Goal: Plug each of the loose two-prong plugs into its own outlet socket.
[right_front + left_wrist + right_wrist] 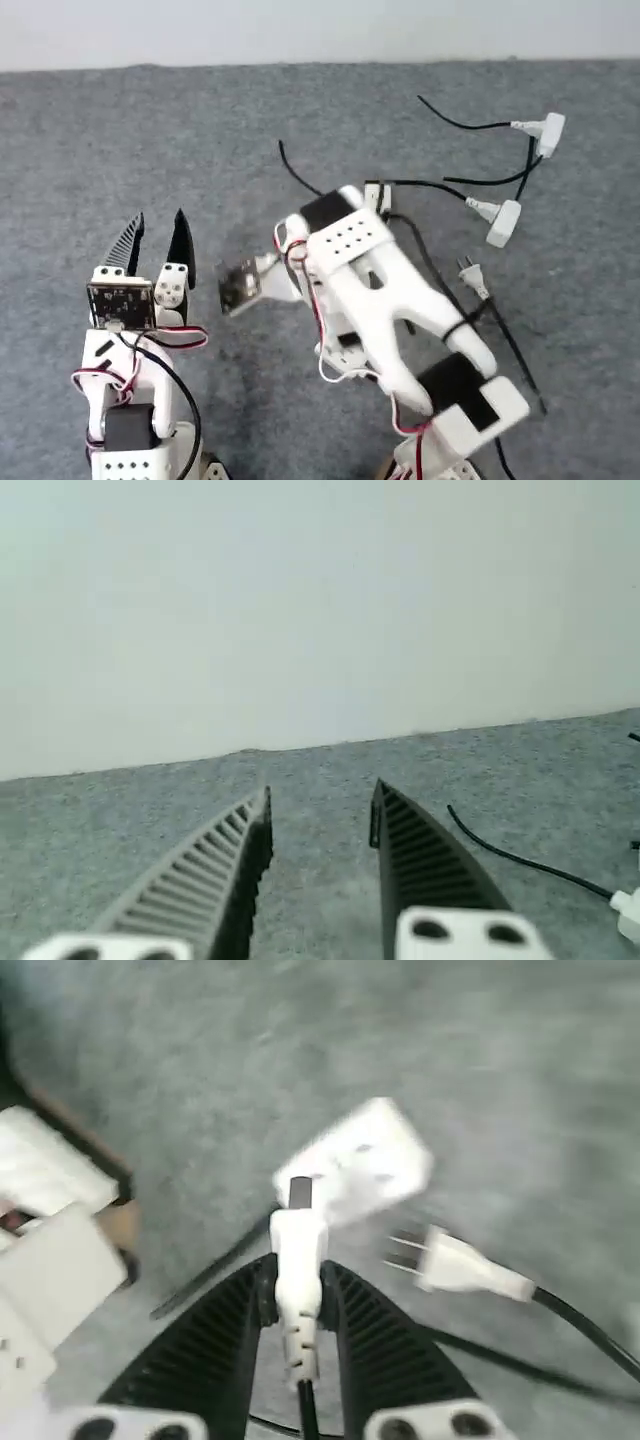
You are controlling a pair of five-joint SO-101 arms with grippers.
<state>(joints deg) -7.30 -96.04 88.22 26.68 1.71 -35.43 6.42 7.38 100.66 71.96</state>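
**Entry: right tool at the socket, plug in hand**

- Right tool (300,1272): closed on the held plug (298,1235), a white two-prong plug clamped between both fingers, with its cord trailing back out between them.
- Held plug: its long axis ran along the fingers, with the dark prongs leading.
- Outlet socket (365,1160): a white block lying on the grey worktop (200,130) directly ahead of the prongs. It was tilted, so its slotted face sat somewhat askew to the plug's axis. The prong tips met its near edge, but whether they had entered a slot could not be told.
- Loose plug (455,1263): lay flat just beside the socket, apart from it and ungripped, with its prongs towards the tool's side.
- Left tool (158,225): fingers spread and holding nothing, well apart from the socket and both plugs. The right arm was by far the nearer.

Judgement: seating turned on one relation — the socket lay straight off the plug's tip but was rotated to it. The prongs would probably need squaring to the slots before pushing along the plug's axis, as a light, unheld socket could slide away.
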